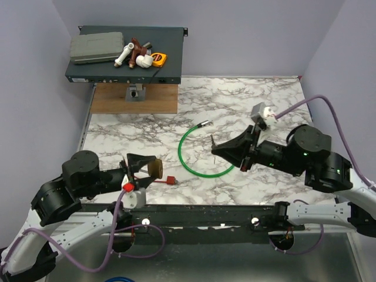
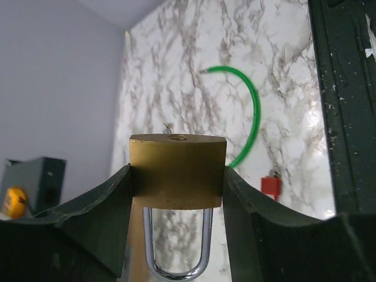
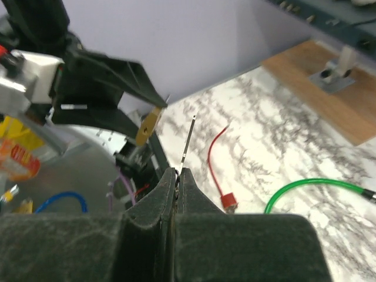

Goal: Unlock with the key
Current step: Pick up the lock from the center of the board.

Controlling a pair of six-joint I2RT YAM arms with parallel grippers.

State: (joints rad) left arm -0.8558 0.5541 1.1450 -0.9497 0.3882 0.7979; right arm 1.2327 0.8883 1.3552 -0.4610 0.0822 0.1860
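**A:** What takes up most of the scene?

**B:** A white tabletop with grey marble veining. At its far left corner lies a flat dark metal rack case with odds and ends on top. A plain wooden board lies just in front of it.

**A:** And on the marble itself?

**B:** A bright green cable bent into an open loop lies near the middle. A thin red cable with a small red plug lies at the near edge, left of the loop.

**A:** What is the left gripper doing?

**B:** Its two dark fingers are clamped on the sides of a squat brass padlock, which it holds off the table. In the left wrist view, the curved silver shackle points back towards the camera. The face with a small round hole points away from it.

**A:** And the right gripper?

**B:** Its jaws are pressed together, pinching the base of a tiny flat silvery-grey metal key. The key is seen edge-on as a thin sliver and sticks out past the fingertips. It is in the air above the marble, beside the green loop.

**A:** Does the key touch the padlock?

**B:** No. From above, they are apart, the padlock to the left and the key to the right. The key's tip points roughly towards the far side of the table.
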